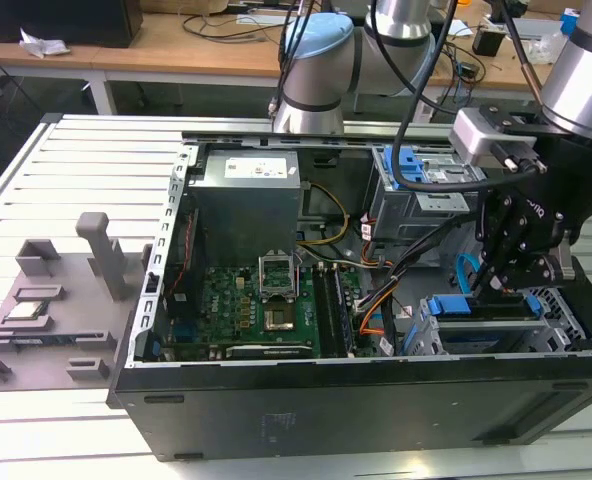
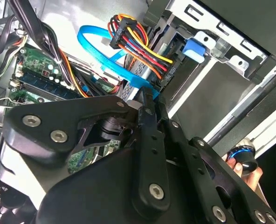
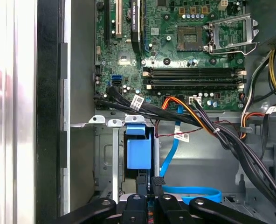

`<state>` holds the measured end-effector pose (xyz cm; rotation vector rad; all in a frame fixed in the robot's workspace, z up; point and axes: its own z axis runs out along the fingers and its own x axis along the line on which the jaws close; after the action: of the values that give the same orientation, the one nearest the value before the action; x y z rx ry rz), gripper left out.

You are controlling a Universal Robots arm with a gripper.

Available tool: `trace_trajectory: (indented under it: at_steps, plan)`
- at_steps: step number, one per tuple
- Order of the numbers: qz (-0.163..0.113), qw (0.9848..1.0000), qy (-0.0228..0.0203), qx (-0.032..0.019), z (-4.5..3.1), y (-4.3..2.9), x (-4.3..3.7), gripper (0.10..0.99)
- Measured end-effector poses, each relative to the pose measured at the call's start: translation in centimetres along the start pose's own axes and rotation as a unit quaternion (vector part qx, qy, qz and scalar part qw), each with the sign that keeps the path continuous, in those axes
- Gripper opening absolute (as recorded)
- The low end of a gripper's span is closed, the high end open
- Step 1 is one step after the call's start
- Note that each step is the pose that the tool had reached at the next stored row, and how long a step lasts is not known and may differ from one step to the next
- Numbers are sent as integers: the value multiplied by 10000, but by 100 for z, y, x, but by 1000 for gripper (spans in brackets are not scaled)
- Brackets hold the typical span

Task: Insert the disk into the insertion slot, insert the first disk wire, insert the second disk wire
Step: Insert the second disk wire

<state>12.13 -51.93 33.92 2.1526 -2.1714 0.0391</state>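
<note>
Slatted grey workbench is carrying an open black computer case [image 1: 306,410] where, inside the low grey perforated drive cage [image 1: 566,320], the black gripper [image 3: 149,184], fingers nearly together pinching the flat light-blue cable [image 2: 98,56] beside the blue-framed silver disk [image 3: 138,149], is risking a crooked plug snagging the orange-red-black wire bundle [image 2: 142,44].

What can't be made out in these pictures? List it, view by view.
- Second wrist view: the claw covers the second disk wire at its end plug; whether it is seated cannot be told.
- First wrist view: the disk hides its label and connectors under its blue frame and the claw.
- Exterior view: the claw and arm block the disk's rear end in the insertion slot.
</note>
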Motion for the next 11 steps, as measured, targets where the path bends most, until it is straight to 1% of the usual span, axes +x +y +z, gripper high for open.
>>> trace_trajectory:
  at_steps: [5, 6, 8, 9, 11]
  plan:
    - [-1, 10000, -2, 0, 3, 0, -1, 161]
    - [0, 10000, -3, 0, 4, 0, -1, 227]
    - [0, 10000, -2, 0, 3, 0, -1, 227]
    - [0, 10000, -1, 0, 3, 0, 0, 298]
    - [0, 10000, 1, 0, -5, 0, 0, 298]
